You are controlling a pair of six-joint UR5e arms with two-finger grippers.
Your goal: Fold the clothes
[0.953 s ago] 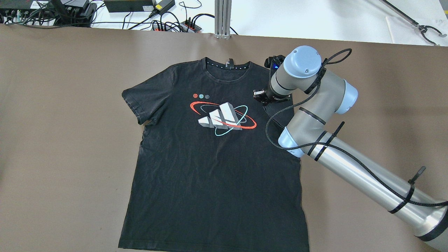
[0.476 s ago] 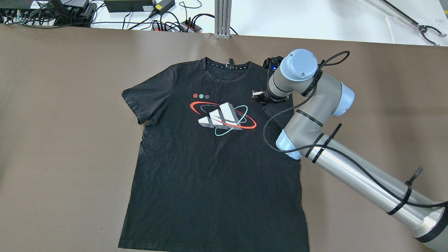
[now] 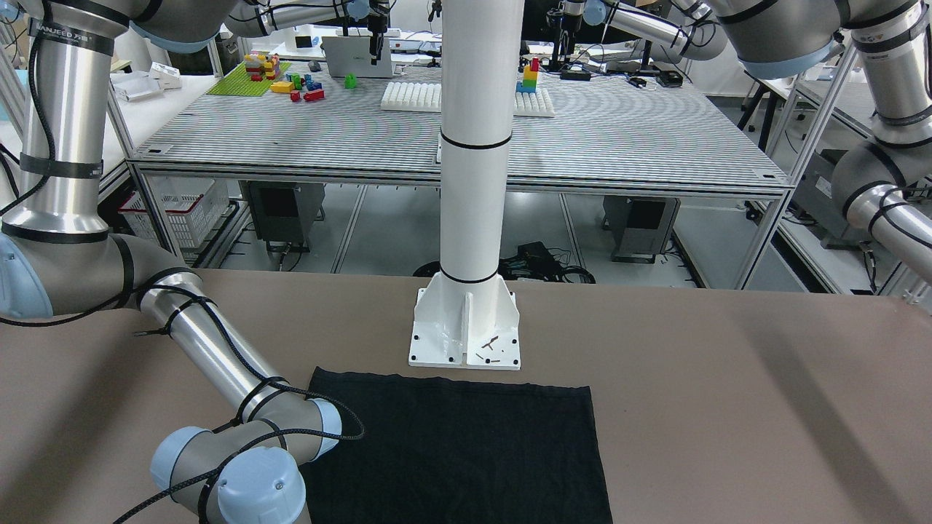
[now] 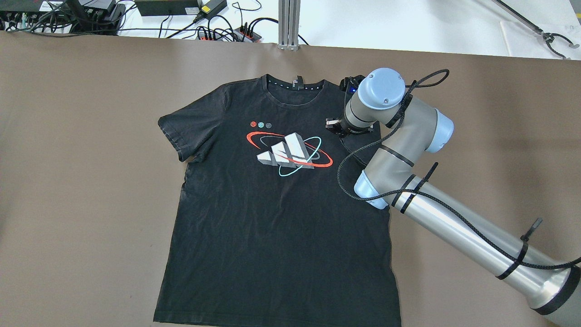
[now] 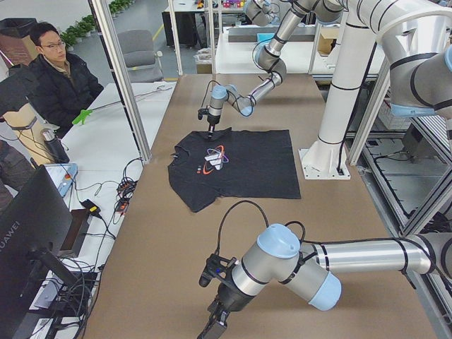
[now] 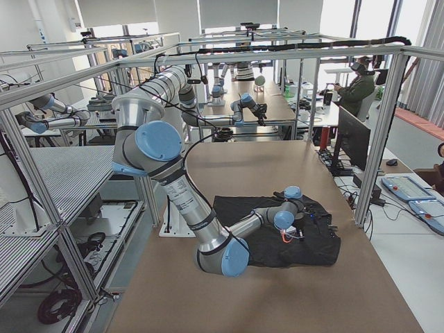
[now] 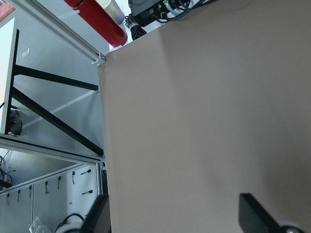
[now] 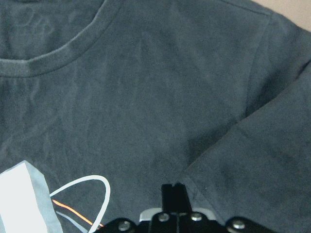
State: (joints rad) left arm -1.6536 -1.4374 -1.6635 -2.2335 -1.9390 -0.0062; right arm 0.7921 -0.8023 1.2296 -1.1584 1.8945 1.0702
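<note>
Table (image 4: 91, 181), brown, under black T-shirt (image 4: 272, 227); right pincer (image 4: 330, 123) clenched on it (left pincer (image 7: 175, 211) released).

A white pole (image 3: 473, 218) stood at the middle of the tabletop's (image 4: 91, 136) one long edge; cables (image 4: 32, 22) and, seemingly, power strips (image 4: 245, 34) lay beyond the opposite edge.

The right arm (image 4: 454, 227) reaches out, wrist bent down, right tool (image 8: 173, 190) pinched closed. The left arm (image 5: 353, 256) is held high, left tool (image 7: 172, 206) spread wide.
</note>
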